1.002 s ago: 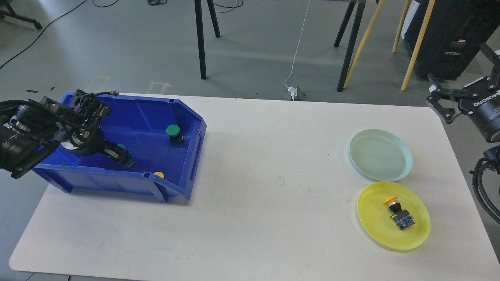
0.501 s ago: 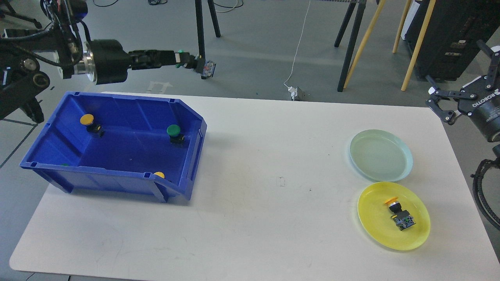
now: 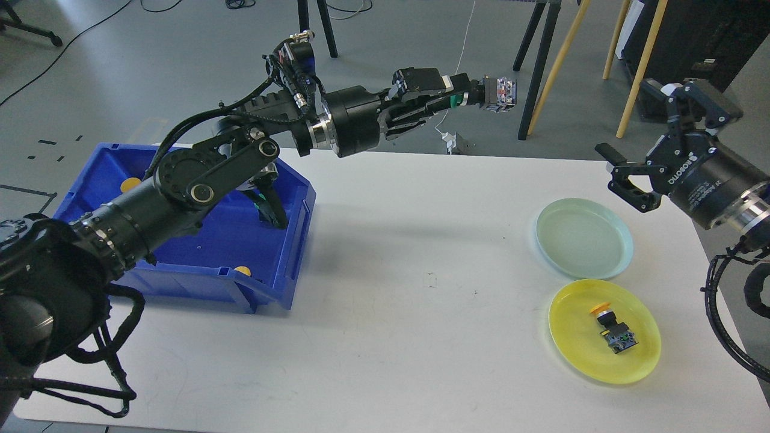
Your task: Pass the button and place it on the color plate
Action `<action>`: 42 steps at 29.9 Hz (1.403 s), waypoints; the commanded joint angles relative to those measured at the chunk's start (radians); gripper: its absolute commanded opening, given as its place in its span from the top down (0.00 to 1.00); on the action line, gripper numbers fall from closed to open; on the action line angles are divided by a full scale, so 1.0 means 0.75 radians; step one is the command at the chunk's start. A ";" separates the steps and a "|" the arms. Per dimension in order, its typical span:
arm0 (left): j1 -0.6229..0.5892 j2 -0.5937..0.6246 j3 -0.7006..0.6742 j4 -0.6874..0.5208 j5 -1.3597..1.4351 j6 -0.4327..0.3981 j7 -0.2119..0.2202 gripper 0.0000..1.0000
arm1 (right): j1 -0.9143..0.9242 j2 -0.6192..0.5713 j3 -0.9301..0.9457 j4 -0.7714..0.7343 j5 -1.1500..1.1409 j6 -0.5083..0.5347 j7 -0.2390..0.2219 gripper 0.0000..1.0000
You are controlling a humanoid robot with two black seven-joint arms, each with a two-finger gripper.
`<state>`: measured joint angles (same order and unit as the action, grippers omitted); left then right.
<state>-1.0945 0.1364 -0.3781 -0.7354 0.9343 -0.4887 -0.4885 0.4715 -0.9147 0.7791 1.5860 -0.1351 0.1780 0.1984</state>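
The left tool [image 3: 466, 96] is clamped on a green button [image 3: 494, 94], held out sideways high above the far edge of the tabletop [image 3: 385, 337], the button's contact block poking past the fingertips toward the right. The green cap is mostly hidden between the fingers, so only a sliver of it shows. The right tool [image 3: 625, 180] hangs over the tabletop's right edge with its fingers spread wide and nothing in them, well apart from the button. Below it lie a pale green plate [image 3: 619, 252], bare, and a yellow plate [image 3: 571, 337] just beside it, carrying an orange button [image 3: 610, 328] on its side. At the left, the arm covers much of the blue bin [image 3: 198, 282]; two yellow caps peek out inside it, and a dark shape under the arm is hard to make out.
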 commanded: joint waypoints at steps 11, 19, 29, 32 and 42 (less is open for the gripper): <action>0.001 -0.014 0.001 0.007 0.004 0.000 0.000 0.95 | 0.378 0.279 -0.376 -0.127 0.000 -0.092 0.061 0.01; 0.001 -0.012 0.001 0.023 0.004 0.000 0.000 0.95 | 0.429 0.356 -0.384 -0.178 0.008 -0.131 0.061 0.03; 0.003 -0.010 -0.001 0.025 -0.006 0.000 0.000 0.95 | 0.449 0.359 -0.386 -0.182 0.013 -0.141 0.059 0.73; 0.003 -0.010 0.001 0.025 -0.006 0.000 0.000 0.95 | 0.449 0.361 -0.390 -0.182 0.006 -0.200 0.059 0.97; 0.005 -0.014 -0.003 0.025 -0.012 0.000 0.000 0.66 | 0.447 0.358 -0.388 -0.170 0.019 -0.223 0.052 1.00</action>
<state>-1.0918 0.1281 -0.3782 -0.7167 0.9289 -0.4888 -0.4891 0.8071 -0.6452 0.4863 1.4596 -0.1241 0.0159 0.2400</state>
